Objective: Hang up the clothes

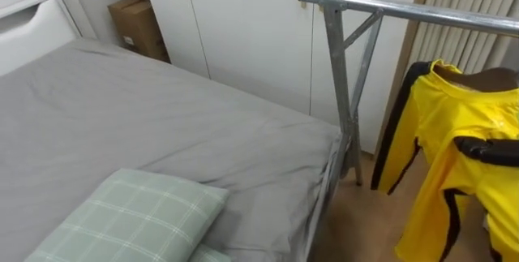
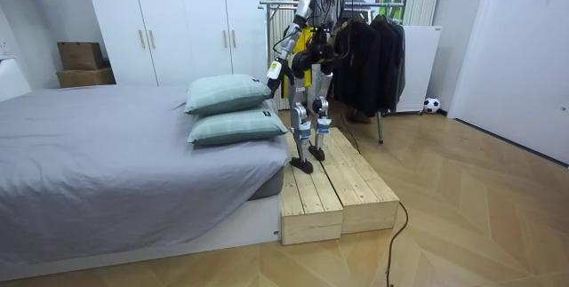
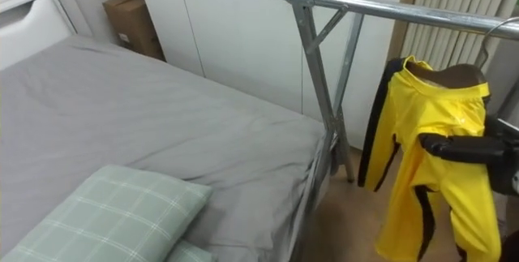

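Note:
A yellow garment with black stripes [image 3: 438, 189] hangs on a brown hanger [image 3: 458, 74] at the right, just under the metal rail [image 3: 381, 9] of the clothes rack. The hanger's wire hook [image 3: 486, 39] reaches up toward the rail. My right hand [image 3: 458, 148] comes in from the right edge, and one dark finger lies across the garment's front, with the rest of the hand out of frame. In the room view I stand on a wooden platform [image 2: 342, 189] facing the rack. My right hand is at the garment before my body.
A bed with a grey sheet [image 1: 138, 124] lies to my left, with green checked pillows [image 1: 138, 213] near its edge. The rack's upright post [image 1: 336, 83] stands between bed and garment. White wardrobes [image 1: 243, 27] and cardboard boxes [image 1: 138, 23] line the far wall. Dark clothes [image 2: 369, 51] hang further along the rack.

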{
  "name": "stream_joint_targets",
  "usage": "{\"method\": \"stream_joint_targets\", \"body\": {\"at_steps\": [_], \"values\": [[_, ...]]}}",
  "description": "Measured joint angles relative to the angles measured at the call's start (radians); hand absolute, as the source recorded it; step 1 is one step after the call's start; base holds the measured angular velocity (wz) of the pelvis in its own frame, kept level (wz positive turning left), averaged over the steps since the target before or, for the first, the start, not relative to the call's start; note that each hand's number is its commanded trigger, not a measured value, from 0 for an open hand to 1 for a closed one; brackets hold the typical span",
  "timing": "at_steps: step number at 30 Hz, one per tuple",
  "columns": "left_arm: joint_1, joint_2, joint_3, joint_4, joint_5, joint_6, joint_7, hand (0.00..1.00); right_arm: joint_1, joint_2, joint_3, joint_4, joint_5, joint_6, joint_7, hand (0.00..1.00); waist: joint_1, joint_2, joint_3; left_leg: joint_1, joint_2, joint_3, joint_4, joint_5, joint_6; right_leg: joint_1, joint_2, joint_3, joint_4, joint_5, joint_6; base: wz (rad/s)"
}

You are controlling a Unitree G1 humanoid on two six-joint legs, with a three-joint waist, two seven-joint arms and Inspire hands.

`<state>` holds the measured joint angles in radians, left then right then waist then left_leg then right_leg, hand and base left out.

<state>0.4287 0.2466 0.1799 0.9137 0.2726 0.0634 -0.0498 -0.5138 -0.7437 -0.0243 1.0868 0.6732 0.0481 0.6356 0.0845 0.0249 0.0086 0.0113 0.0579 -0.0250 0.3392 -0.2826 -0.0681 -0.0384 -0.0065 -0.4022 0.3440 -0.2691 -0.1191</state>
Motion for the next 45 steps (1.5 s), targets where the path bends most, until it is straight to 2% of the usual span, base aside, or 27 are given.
{"method": "stream_joint_targets", "body": {"at_steps": [2, 4, 5, 8, 13, 28, 32, 35, 39, 41, 45], "values": [[0.000, 0.000, 0.000, -0.003, 0.001, 0.000, 0.003, 0.00, 0.001, 0.000, 0.000, 0.001, 0.000, 0.000, 0.000, 0.98, 0.000, -0.002, 0.0009, 0.000, 0.000, 0.000, 0.000, 0.001, -0.001, 0.000, 0.000, -0.003, 0.001, 0.000, -0.001, 0.04], [0.000, 0.000, 0.000, -0.004, 0.002, 0.000, 0.004, 0.00, 0.001, 0.000, 0.000, 0.006, 0.000, 0.000, 0.001, 0.06, -0.001, -0.006, 0.0007, -0.001, 0.000, 0.000, 0.000, 0.003, -0.003, 0.001, -0.002, -0.007, 0.001, 0.000, -0.001, 0.06], [0.000, 0.001, 0.000, -0.005, 0.002, -0.001, 0.005, 0.00, 0.002, 0.000, 0.000, 0.013, 0.000, 0.000, 0.000, 0.00, -0.004, -0.010, -0.0001, -0.001, 0.000, 0.001, 0.002, 0.004, -0.004, 0.003, -0.003, -0.011, 0.001, 0.000, -0.001, 0.08], [0.007, 0.001, 0.000, -0.014, 0.002, -0.001, 0.005, 0.00, 0.004, 0.000, 0.000, 0.019, -0.002, 0.013, 0.000, 0.00, -0.004, -0.020, -0.0023, -0.002, 0.004, 0.021, 0.007, 0.005, -0.004, 0.005, -0.003, -0.012, 0.001, 0.000, -0.001, 0.02], [0.024, 0.001, 0.000, -0.033, 0.001, 0.000, 0.005, 0.00, 0.004, 0.000, 0.000, 0.040, -0.002, 0.018, -0.005, 0.00, -0.003, -0.032, -0.0064, 0.002, 0.004, 0.022, 0.010, 0.005, -0.004, 0.012, -0.003, -0.012, 0.002, 0.000, -0.001, 0.00], [0.038, 0.002, 0.000, -0.040, -0.007, 0.000, 0.005, 0.00, 0.007, 0.000, 0.000, 0.041, -0.002, 0.019, -0.120, 0.00, -0.001, -0.034, -0.0061, 0.026, 0.004, 0.023, 0.023, 0.005, -0.004, 0.037, -0.002, -0.007, 0.002, 0.000, -0.001, -0.01], [0.045, 0.003, 0.001, -0.052, -0.007, 0.000, 0.003, 0.00, 0.007, 0.000, 0.000, 0.041, 0.003, 0.019, -0.132, 0.00, 0.000, -0.038, -0.0084, 0.035, 0.004, 0.024, 0.022, 0.005, -0.004, 0.043, -0.001, -0.006, 0.002, 0.000, -0.001, 0.00], [0.045, 0.002, 0.003, -0.051, -0.007, 0.000, 0.000, 0.00, 0.007, 0.000, 0.000, 0.041, 0.004, 0.018, -0.139, 0.00, 0.001, -0.044, -0.0123, 0.039, 0.007, 0.039, 0.021, 0.005, -0.004, 0.044, -0.001, -0.005, 0.003, 0.001, -0.002, 0.00], [0.048, 0.002, 0.008, -0.051, -0.007, 0.000, 0.000, 0.00, 0.007, 0.000, 0.000, 0.043, -0.004, 0.018, -0.155, 0.00, 0.001, -0.049, -0.0104, 0.047, 0.016, 0.075, 0.019, 0.005, -0.004, 0.048, 0.000, -0.003, 0.002, 0.000, -0.002, 0.00], [0.048, 0.001, 0.013, -0.050, -0.007, 0.000, 0.000, 0.00, 0.007, 0.000, -0.015, 0.045, -0.055, 0.018, -0.177, 0.00, 0.001, -0.056, -0.0132, 0.041, 0.017, 0.078, 0.021, 0.005, -0.004, 0.040, 0.000, -0.002, 0.002, -0.003, -0.001, 0.00], [0.048, 0.000, 0.012, -0.045, -0.007, -0.001, 0.000, 0.00, 0.007, -0.001, -0.037, 0.043, -0.092, 0.012, -0.230, 0.00, 0.003, -0.060, -0.0131, 0.031, 0.018, 0.079, 0.025, 0.005, -0.004, 0.032, 0.004, 0.007, 0.002, -0.003, -0.002, -0.04]]}}
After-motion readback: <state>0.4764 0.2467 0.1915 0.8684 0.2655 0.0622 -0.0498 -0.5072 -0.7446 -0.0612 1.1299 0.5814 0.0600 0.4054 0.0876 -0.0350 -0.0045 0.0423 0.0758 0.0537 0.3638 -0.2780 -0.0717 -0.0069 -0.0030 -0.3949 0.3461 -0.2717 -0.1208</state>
